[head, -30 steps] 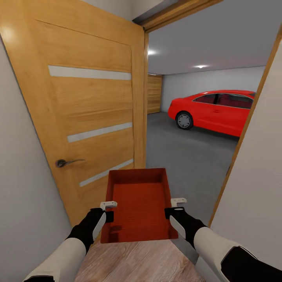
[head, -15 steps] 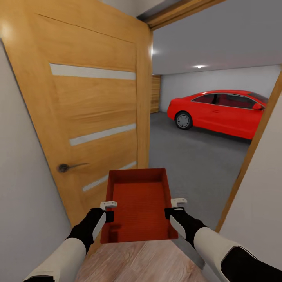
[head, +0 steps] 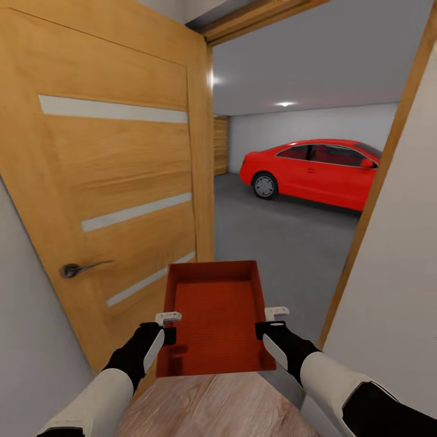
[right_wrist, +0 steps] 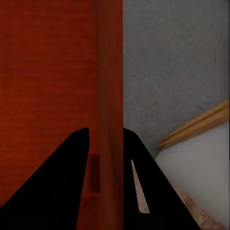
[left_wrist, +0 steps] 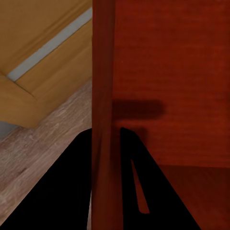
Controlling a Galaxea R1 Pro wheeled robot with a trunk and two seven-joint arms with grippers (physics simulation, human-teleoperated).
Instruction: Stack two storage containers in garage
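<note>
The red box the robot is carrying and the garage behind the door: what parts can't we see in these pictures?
- Storage container: underside hidden in the head view by its own walls and floor.
- Red car: front cut off by the door frame.
- Garage left side: hidden behind the open door.
- Left claw and right claw: fingertips blurred dark against the container wall.

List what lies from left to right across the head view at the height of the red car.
Orange-brown wooden door with frosted strips → far wood-panelled wall section → shiny red car → wooden door frame post → plain white wall.
</note>
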